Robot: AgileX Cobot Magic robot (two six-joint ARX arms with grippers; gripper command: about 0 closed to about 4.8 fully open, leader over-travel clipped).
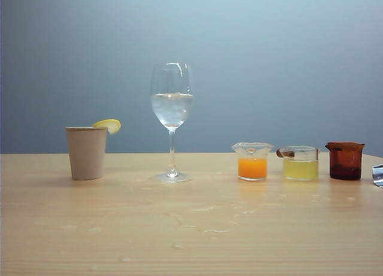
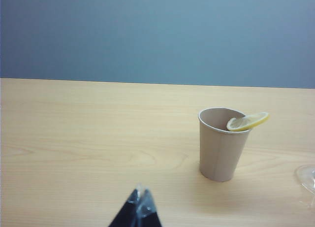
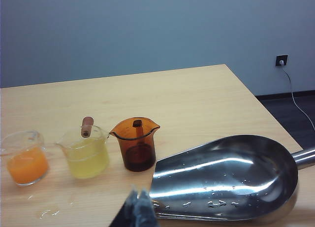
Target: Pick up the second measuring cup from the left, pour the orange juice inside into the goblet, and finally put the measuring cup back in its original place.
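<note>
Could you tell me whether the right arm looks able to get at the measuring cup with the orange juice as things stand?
Probably yes: the measuring cup stands apart from the yellow-green cup, nothing covering it. The shut right gripper is back near the metal scoop.

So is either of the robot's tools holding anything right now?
No. The left tool and right tool are both shut on nothing, well back from the measuring cup, which stands untouched on the table.

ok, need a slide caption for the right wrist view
Shut right pincer hovers before a steel scoop, the amber cup, yellow-green cup and orange-juice measuring cup.
</note>
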